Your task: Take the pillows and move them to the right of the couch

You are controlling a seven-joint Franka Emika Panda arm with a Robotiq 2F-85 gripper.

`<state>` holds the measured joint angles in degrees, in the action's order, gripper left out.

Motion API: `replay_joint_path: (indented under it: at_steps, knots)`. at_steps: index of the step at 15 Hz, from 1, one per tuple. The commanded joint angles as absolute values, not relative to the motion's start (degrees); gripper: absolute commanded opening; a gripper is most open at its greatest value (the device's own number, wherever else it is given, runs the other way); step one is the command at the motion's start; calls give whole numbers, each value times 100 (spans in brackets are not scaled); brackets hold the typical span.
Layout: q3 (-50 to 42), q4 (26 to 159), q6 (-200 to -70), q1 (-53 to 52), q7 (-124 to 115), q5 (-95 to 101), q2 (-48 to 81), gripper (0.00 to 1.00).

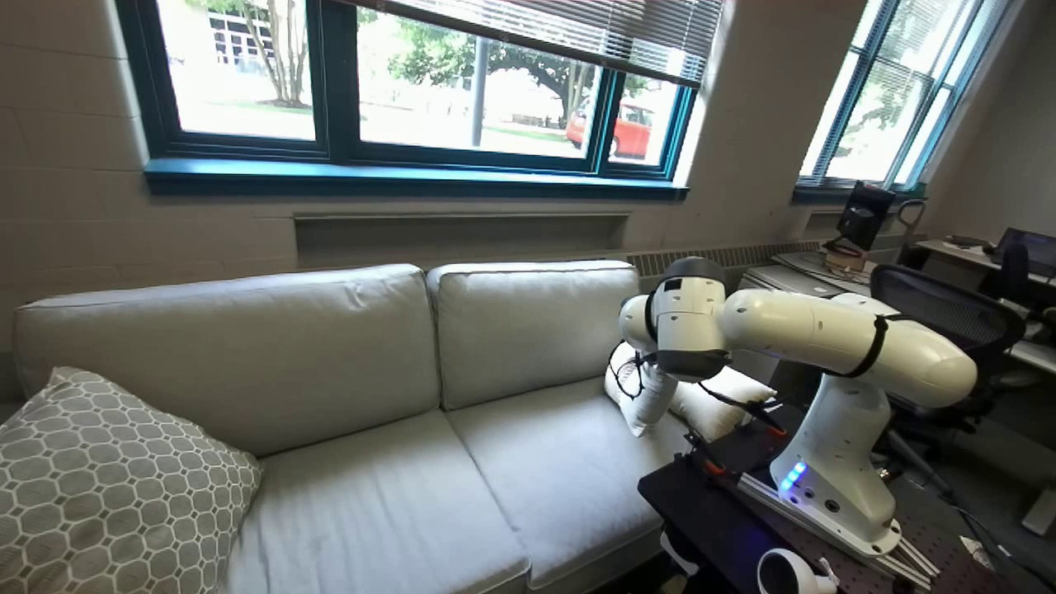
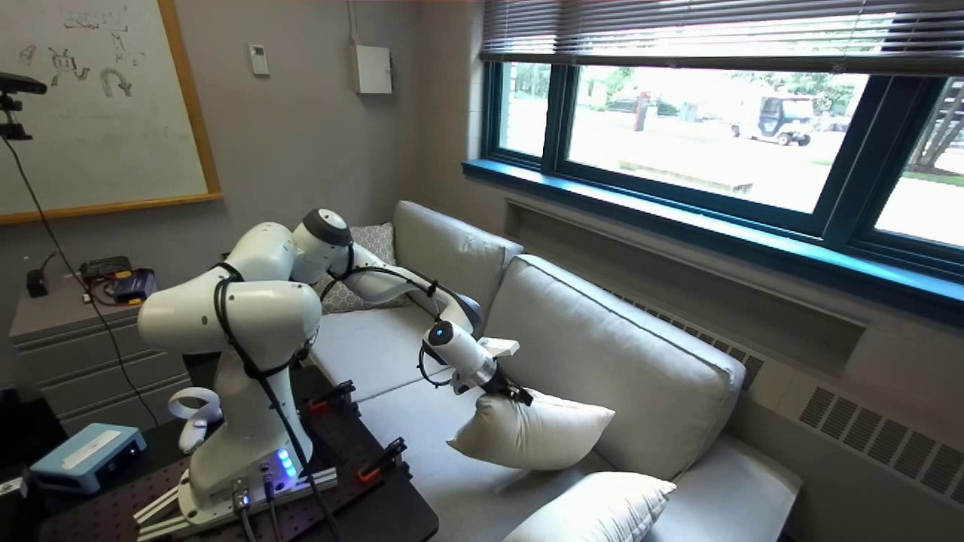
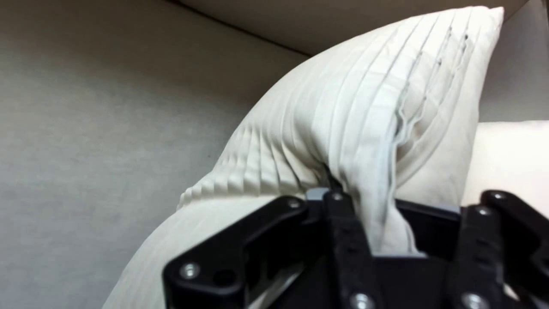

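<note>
white pillow point(image 3: 309, 128), plump but puckered

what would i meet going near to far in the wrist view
Tool → pillow in its grip → couch behind.

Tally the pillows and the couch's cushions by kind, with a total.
White pillows: 2
Grey patterned pillow: 1
Couch back cushions: 2
Couch seat cushions: 2
Total: 7
</note>
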<state>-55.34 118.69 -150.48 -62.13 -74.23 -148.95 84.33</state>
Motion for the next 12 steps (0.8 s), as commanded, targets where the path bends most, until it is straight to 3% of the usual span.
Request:
replay_joint_path:
  at_steps: [1,12]
  knots:
    - [-5695,11429,-15359,-5662,-6718,-14895,8433,4]
    - [-5125,9971,-15864,-4256,-6166,-14894,8436,4]
